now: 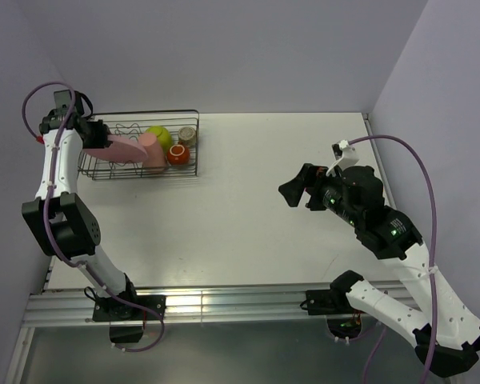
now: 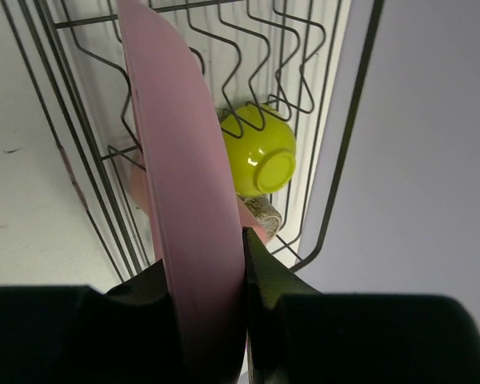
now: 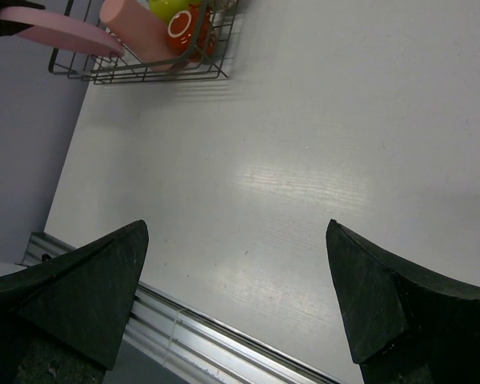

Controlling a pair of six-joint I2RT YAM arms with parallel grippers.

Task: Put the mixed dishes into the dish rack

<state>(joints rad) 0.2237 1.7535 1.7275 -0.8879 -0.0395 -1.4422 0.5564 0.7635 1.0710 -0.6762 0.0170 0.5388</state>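
Left gripper (image 2: 206, 264) pinches pink plate (image 2: 176, 160) at rack (image 2: 354, 120), bowl (image 2: 264, 156) beyond; right gripper (image 3: 236, 232) spread.

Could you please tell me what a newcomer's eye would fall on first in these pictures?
The large pink plate, clamped on edge in the left gripper over the dish rack at the far left corner of the table. Then the lime-green bowl inside that rack, and the right gripper hanging open and empty over the right side.
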